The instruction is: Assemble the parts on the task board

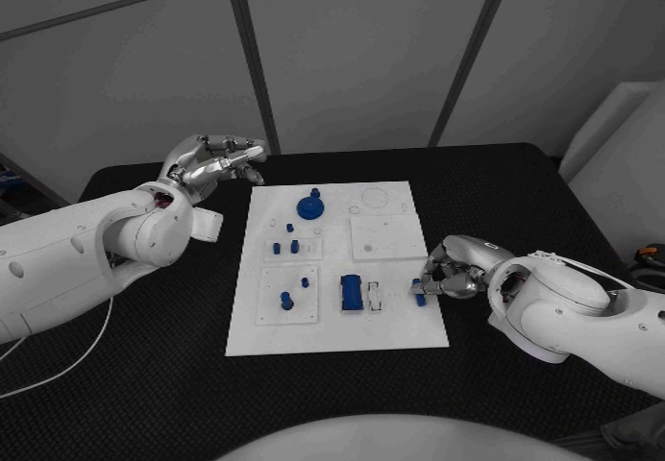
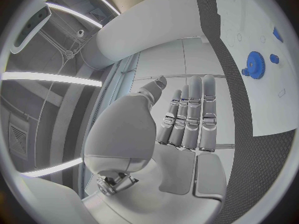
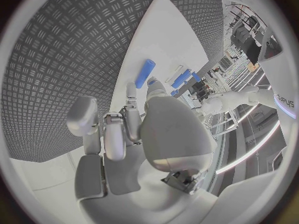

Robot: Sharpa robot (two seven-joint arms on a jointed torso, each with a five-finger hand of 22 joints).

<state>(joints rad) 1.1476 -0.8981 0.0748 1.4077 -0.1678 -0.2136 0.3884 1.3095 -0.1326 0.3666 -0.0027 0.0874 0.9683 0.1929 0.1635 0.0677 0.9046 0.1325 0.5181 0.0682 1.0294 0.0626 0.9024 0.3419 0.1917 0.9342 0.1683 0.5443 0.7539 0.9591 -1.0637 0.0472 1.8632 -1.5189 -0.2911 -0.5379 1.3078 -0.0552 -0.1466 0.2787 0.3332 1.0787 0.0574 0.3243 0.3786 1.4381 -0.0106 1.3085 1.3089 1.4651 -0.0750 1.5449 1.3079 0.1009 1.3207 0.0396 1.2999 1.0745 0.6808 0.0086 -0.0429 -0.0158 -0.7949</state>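
The white task board (image 1: 395, 331) lies mid-table. On it a blue gear (image 1: 310, 206) stands at the far end, with small blue pegs (image 1: 284, 248) and a blue block (image 1: 351, 291) nearer. At the board's right edge lies a short blue peg (image 1: 419, 294). My right hand (image 1: 452, 274) has its fingers curled there, and its thumb and a finger are on either side of the peg's (image 3: 145, 73) far end. My left hand (image 1: 215, 163) is raised beyond the board's far left corner, fingers (image 2: 193, 114) straight and holding nothing. The left wrist view also has the gear (image 2: 254, 63) on the board (image 2: 249, 20).
A white box (image 1: 617, 144) stands off the table's far right corner. A white cable (image 1: 56, 370) hangs by the table's left side. Bare black table (image 1: 513, 202) surrounds the board.
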